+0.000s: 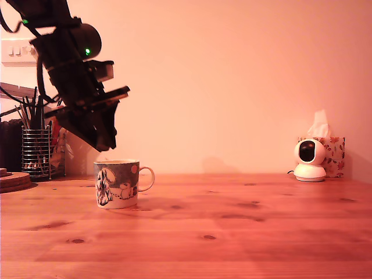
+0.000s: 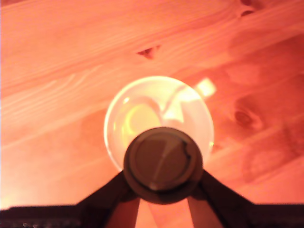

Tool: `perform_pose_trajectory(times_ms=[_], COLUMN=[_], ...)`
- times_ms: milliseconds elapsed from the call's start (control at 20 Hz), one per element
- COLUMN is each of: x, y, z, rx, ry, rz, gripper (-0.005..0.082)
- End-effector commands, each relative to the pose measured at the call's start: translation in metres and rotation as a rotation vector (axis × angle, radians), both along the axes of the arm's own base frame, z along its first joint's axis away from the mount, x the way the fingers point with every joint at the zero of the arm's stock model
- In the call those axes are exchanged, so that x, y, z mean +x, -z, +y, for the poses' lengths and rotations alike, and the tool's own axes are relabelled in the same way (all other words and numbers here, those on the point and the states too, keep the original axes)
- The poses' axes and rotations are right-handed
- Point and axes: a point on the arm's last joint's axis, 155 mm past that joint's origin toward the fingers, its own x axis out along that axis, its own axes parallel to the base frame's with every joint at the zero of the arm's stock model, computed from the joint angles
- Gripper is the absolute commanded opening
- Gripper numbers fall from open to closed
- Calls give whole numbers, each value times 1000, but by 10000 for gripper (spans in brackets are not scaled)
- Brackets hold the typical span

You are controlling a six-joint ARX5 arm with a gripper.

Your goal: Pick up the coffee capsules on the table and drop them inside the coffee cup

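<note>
- A plain pale wall (image 1: 232, 75) backs a wooden desk (image 1: 232, 226) with dark knots in its grain, all under a warm orange light.
- The coffee cup (image 1: 118, 183) stands upright on the desk toward the exterior view's left, its loop handle turned to that view's right.
- The arm (image 1: 70, 64) slants down from the upper left of the exterior view, a green light glowing on it, and the hand (image 1: 107, 141) hangs just above the cup's rim, apart from it.
- In the wrist view the hand's two dark fingers (image 2: 107, 194) pinch a dark round coffee capsule (image 2: 163, 164) between them, its flat face toward the camera.
- The capsule sits directly over the cup's pale open mouth (image 2: 142, 109); whether anything already lies inside cannot be told through the glare.
- No second capsule shows on the desk in either view.
- Behind the cup, at the exterior view's left edge, a wire-mesh utensil holder (image 1: 36, 152) full of dark utensils stands by the wall, with a round wooden board (image 1: 13, 180) near it.
- Well apart, at the exterior view's right, a small white dome camera (image 1: 309, 160) stands in front of a floral tissue box (image 1: 334, 156).
- The desk between the cup and the camera is bare.
</note>
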Motion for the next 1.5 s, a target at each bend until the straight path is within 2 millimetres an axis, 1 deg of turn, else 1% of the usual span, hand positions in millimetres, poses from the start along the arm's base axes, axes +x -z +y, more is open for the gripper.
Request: perform_pose_trajectory(times_ms=[0,450,1400,1450], x=[5,4,6,6], y=[10,13,12,12], z=[-1,-1,-2,-2], rx=[5,7,4,3], ry=[3,4,2,1], rz=[9,18,11,9], gripper=[178,178,187,223])
